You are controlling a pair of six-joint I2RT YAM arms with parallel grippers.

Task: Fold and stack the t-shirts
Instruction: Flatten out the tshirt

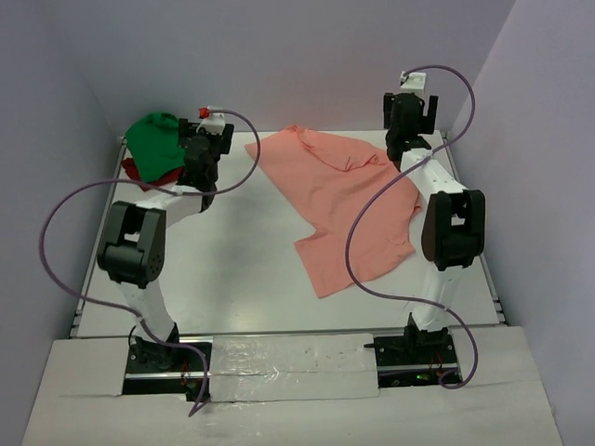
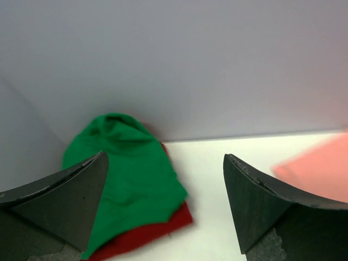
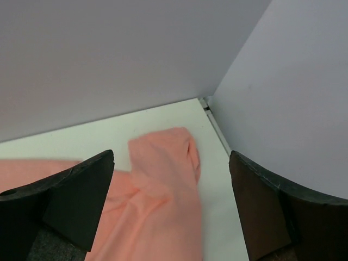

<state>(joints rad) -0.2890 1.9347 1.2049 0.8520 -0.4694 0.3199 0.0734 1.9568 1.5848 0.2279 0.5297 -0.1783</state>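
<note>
I see my left gripper (image 2: pixel 164 156) spread wide with nothing between its fingers and no cloth touching them. Beyond it, the green shirt (image 2: pixel 130 174) lies bunched on top of the red shirt (image 2: pixel 157 231) in the far left corner of the table (image 1: pixel 223 269). My right gripper (image 3: pixel 172 154) gapes just as wide and empty over the far end of the pink shirt (image 1: pixel 316 186), which lies rumpled across the table's right half, apart from the other two.

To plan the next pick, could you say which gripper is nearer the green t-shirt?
Left. The left gripper is beside the green t-shirt; the right gripper is far across, by the salmon-pink t-shirt.
</note>
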